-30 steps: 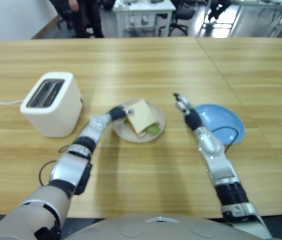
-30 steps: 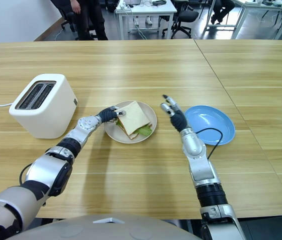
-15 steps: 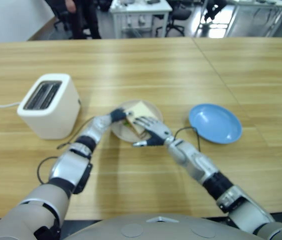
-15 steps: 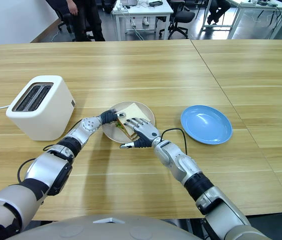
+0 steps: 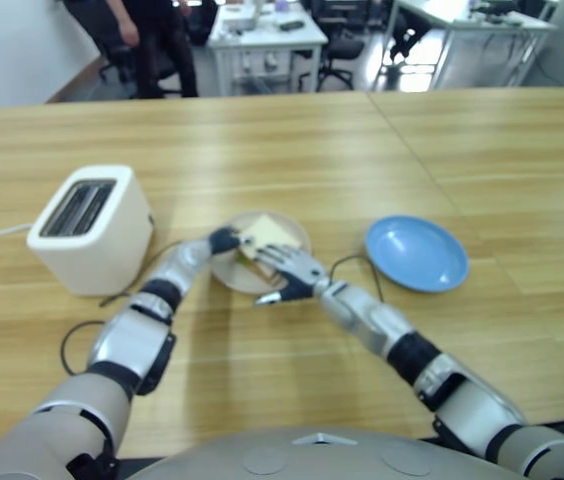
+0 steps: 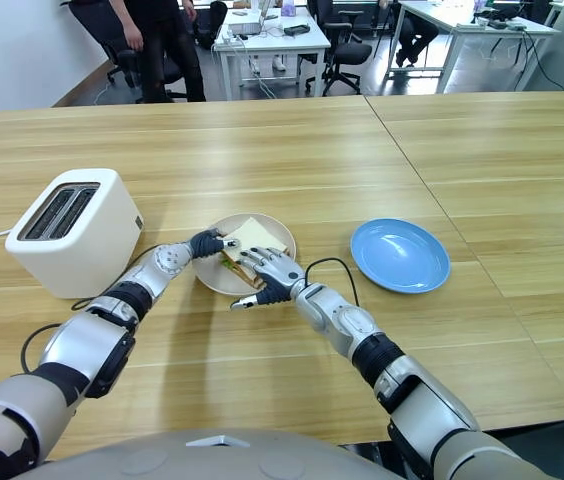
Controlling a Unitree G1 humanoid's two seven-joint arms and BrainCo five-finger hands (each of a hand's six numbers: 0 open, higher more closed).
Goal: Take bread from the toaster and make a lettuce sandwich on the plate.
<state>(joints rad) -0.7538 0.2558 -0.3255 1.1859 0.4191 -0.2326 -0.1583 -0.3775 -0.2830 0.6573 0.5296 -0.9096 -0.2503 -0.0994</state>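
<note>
Right robot hand open, flat on sandwich; left robot hand at plate rim, grip unclear.

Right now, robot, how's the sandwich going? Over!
Left hand at the plate's left rim. Right hand open, over the sandwich's near edge. Sandwich on the plate, bread on top. Toaster and blue plate well clear.

On the wooden table: white toaster, beige plate, blue plate.
</note>
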